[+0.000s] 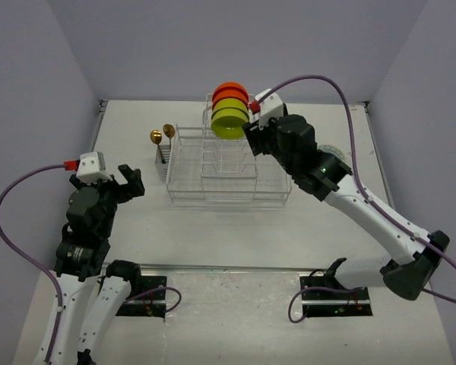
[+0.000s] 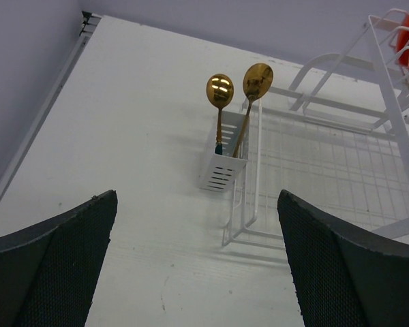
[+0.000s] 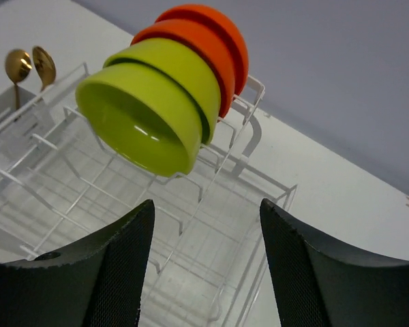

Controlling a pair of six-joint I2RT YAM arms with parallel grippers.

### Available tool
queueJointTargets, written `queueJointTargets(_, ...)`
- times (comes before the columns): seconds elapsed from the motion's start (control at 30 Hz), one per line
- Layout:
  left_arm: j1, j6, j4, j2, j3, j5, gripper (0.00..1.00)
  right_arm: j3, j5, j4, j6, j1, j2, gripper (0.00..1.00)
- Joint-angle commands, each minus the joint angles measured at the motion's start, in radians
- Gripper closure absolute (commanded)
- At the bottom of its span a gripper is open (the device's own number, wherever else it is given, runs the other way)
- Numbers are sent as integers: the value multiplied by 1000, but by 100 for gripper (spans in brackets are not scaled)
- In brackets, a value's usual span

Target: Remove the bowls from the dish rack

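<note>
Four bowls [image 1: 229, 110] on edge in dish rack [image 1: 213, 202], right gripper [image 3: 206, 218] spread wide just before them, left gripper [image 2: 196, 204] gaping above table [image 2: 123, 102], maybe pale bowl [image 1: 337, 147] behind right arm [image 1: 365, 209]

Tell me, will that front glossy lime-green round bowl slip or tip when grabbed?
Probably slippery: the front glossy lime-green bowl shines. It stands on edge in the white wire dish rack, so it might roll once freed.

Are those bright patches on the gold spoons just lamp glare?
Left wrist view: likely yes, glare on both gold spoons, with a soft shadow beside their holder. Right wrist view: a pale sheen inside the front green bowl. Top view: evenly lit.
</note>
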Motion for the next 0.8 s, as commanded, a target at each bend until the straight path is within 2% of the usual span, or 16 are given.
queueJointTargets(0.0,-5,2,33,-7,-33,-35,0,61,171,114,-175,55,43,36)
queueJointTargets(0.13,-5,-7,30,-19,-42,-32,0,123,231,102,-251,87,158,38)
queueJointTargets(0.23,-5,-10,30,-26,-41,-44,0,91,265,169,-282,89,181,38)
queueJointTargets(0.4,-5,-10,30,-3,-41,-18,0,84,275,260,-325,87,235,44)
queueJointTargets(0.77,-5,-10,36,5,-41,-1,0,144,242,251,-319,78,305,50)
